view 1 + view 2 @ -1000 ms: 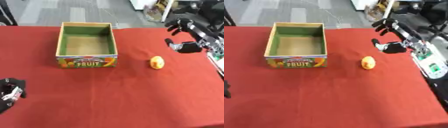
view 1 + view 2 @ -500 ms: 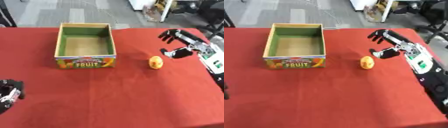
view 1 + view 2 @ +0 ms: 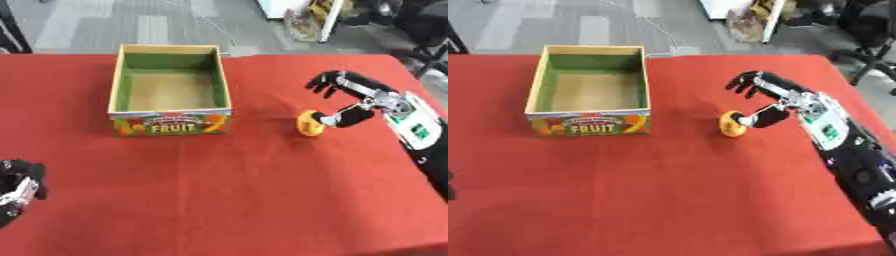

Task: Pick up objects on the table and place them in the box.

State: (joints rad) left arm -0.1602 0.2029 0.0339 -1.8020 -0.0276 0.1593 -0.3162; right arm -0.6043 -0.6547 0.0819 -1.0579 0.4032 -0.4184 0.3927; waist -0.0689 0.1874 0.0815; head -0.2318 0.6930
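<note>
Near the right edge of the table, the right hand reaches the orange object.

Compared with a second ago, the hand has come down from the far right; its fingers are spread, thumb just touching the object, not closed on it, so grasping seems next. The fruit box stands empty, well apart to the left, nothing between. The left hand rests at the near left corner, fingers curled.
</note>
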